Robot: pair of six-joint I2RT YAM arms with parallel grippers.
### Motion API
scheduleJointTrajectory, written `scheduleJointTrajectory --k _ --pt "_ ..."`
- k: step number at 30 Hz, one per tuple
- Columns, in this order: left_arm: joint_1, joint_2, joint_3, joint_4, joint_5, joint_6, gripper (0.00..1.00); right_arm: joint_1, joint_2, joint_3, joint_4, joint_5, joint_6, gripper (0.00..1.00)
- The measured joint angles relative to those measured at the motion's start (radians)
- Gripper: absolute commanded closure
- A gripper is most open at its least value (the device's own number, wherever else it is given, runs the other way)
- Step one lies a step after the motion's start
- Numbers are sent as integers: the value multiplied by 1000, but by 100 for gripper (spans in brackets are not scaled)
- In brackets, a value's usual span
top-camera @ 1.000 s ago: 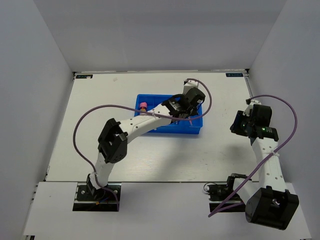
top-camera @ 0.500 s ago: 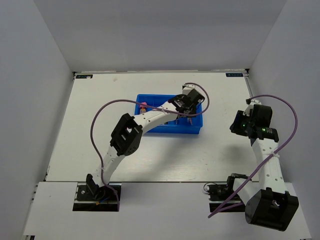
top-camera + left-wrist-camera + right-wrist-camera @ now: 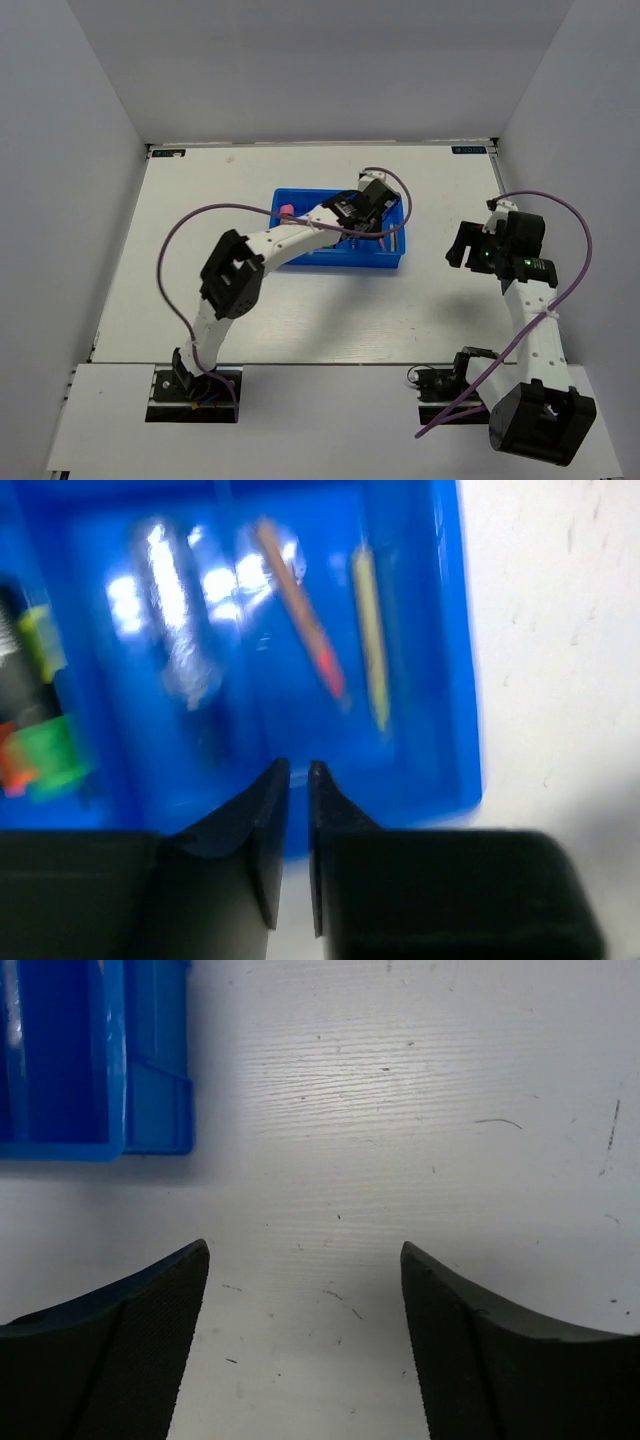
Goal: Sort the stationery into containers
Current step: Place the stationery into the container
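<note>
Right gripper (image 3: 305,1260), jaws spread wide with nothing between them, above the scuffed white counter (image 3: 420,1110). Corner of the blue tray (image 3: 150,1100) at upper left of the frame.

No legible text; dark sticker (image 3: 166,153) and blue sticker (image 3: 468,150) on table (image 3: 300,330) unreadable.

The tray (image 3: 452,660) is glossy blue plastic, its floor throwing bright glare spots. Beside the tray, the table (image 3: 420,1110) is matt white, finely grained and scuffed. The right gripper (image 3: 305,1250) has matt black jaws, their inner faces finely stippled.
</note>
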Motion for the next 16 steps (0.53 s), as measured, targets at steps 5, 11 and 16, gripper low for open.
scheduleJointTrajectory --k 5,11,16 --pt "-11 -367 -333 -11 16 72 0 0 -13 0 -2 -72 -39 11" --pt "54 -940 -702 -82 16 175 0 0 -14 0 -2 -139 -40 10" --pt "285 -1257 -935 -128 38 212 0 1 1 0 3 -208 -37 10"
